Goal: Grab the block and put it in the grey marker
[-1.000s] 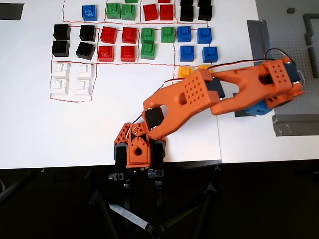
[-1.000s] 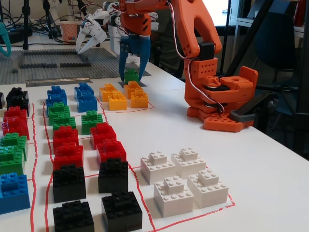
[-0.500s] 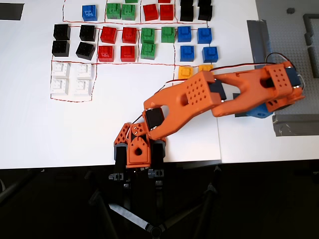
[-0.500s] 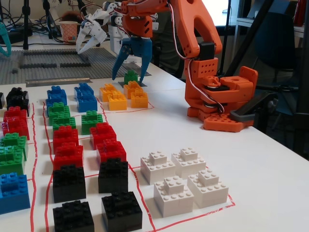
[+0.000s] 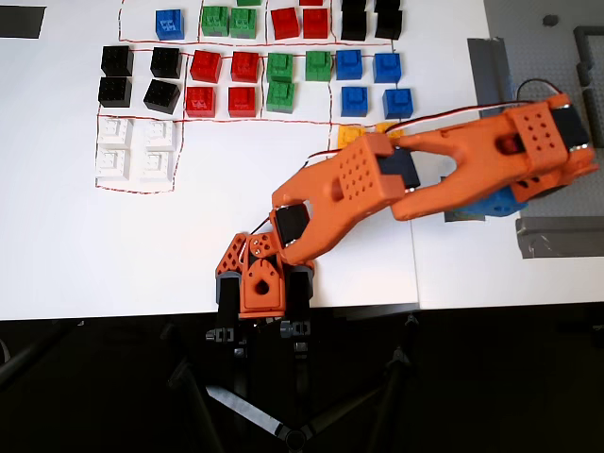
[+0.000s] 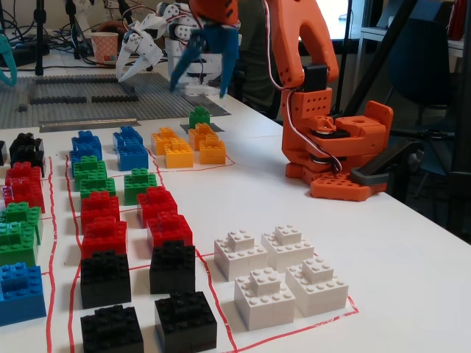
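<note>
Blue fingers (image 6: 224, 55) of the gripper (image 6: 206, 70) hang spread apart in the fixed view, and we see nothing between them; they hover just above the block (image 6: 199, 116), a small green brick that sits on the grey marker (image 6: 212, 126), a flat grey patch near the far edge of the white tabletop (image 6: 412, 257). From overhead we cannot see the jaws or the block, since the orange arm (image 5: 425, 175) covers that spot, and only a bit of blue shows under it toward the right edge. Just beside the marker, on the near side in the fixed view, stand the yellow bricks (image 6: 188, 147) inside a red outline. Further toward the left edge in that view we find the blue bricks (image 6: 110, 147), then rows of other green bricks (image 6: 103, 176), red bricks (image 6: 125, 220) and black bricks (image 6: 140, 294), each group ringed by red lines. Four white bricks (image 6: 280, 276) sit close together near the front edge. The arm's orange base (image 6: 335, 147) stands at the right edge of the table in the fixed view, well apart from the bricks. Beyond the far edge lies a grey studded baseplate (image 6: 88, 95), and a paper cup (image 6: 105, 45) stands behind it.
</note>
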